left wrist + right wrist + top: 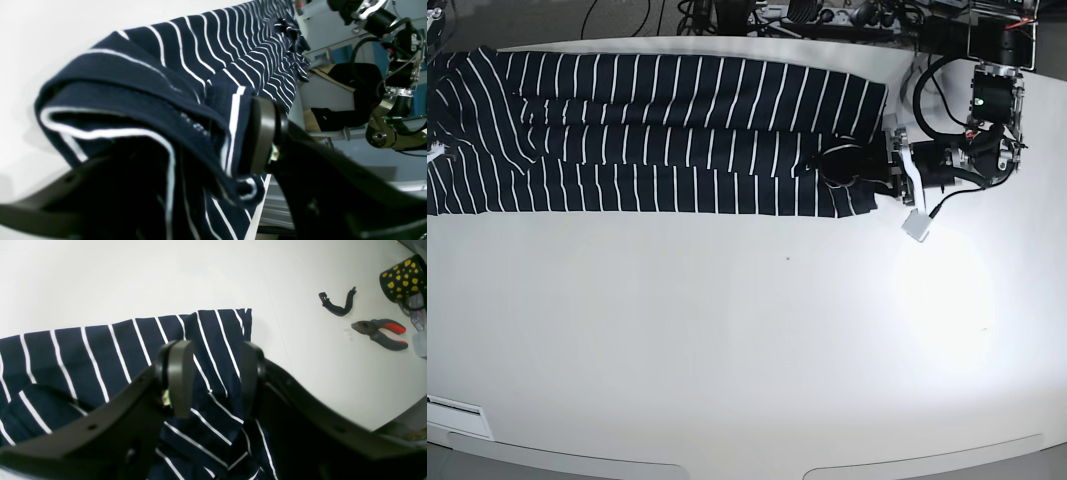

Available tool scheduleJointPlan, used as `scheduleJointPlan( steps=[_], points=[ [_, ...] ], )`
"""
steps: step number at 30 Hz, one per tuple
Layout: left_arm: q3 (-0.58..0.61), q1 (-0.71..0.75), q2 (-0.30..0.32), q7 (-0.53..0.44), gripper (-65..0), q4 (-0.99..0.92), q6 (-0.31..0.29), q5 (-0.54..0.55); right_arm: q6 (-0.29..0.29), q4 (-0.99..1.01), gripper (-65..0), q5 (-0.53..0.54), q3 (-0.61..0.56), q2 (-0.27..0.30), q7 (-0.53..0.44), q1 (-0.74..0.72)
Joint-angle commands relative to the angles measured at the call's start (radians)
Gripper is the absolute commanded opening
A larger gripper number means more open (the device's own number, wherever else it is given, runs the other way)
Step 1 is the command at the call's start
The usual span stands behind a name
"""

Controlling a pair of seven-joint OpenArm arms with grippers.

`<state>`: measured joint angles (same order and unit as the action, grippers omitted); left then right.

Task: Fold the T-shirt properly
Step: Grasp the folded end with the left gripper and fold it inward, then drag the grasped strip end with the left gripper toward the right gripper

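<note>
The dark navy T-shirt (657, 130) with thin white stripes lies as a long band across the far side of the white table (747, 340). My left gripper (879, 168) is at the band's right end. In the left wrist view a bunched fold of the T-shirt (200, 43) sits between the half-open jaws of the left gripper (166, 156), and a hem touches one pad (263, 133). My right gripper (213, 376) stands open over a corner of the T-shirt (83, 353), with striped cloth showing in the gap. In the base view the right gripper is out of sight past the left edge.
In the right wrist view, red-handled pliers (383, 331), a curved black part (337, 305) and a black mug with yellow hearts (402, 278) lie on the table beyond the shirt's corner. A small white box (917, 225) hangs by the left arm. Cables (777, 12) run along the back edge.
</note>
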<state>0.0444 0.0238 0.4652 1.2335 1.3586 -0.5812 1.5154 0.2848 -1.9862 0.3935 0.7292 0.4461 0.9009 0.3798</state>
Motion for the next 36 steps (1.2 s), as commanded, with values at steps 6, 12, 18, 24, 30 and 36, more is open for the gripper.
scheduleJointPlan(
  steps=[6, 12, 18, 24, 30, 36],
  points=[
    [0.011, 0.008, 0.013, 0.051, -65.0, -0.008, 0.036, -0.032, -0.003, -0.018, -39.3, 0.006, 0.010, 0.027, -0.026, -0.005],
    [-0.003, -0.051, 0.063, 0.045, -65.0, -0.008, 0.035, -0.045, 0.054, -0.018, -39.3, 0.101, 0.010, 0.057, -0.026, -0.006],
    [-0.119, -0.123, 0.117, 0.044, -65.0, -0.008, 0.032, -0.046, 0.075, -0.018, -39.3, 0.131, 0.010, 0.059, -0.026, -0.006],
    [-0.144, -0.140, 0.164, 0.038, -65.0, -0.008, 0.032, -0.047, 0.075, -0.018, -39.3, 0.135, 0.010, 0.059, -0.027, -0.006],
    [-0.146, -0.141, 0.178, 0.026, -65.0, -0.008, 0.032, -0.060, 0.194, -0.018, -45.4, 0.291, 0.010, 0.059, 0.012, -0.006],
    [-0.146, -0.141, 0.178, 0.027, -65.0, -0.008, 0.032, -0.052, 0.328, 0.019, -65.0, 0.461, 0.002, 0.050, 0.066, 0.013]
  ],
)
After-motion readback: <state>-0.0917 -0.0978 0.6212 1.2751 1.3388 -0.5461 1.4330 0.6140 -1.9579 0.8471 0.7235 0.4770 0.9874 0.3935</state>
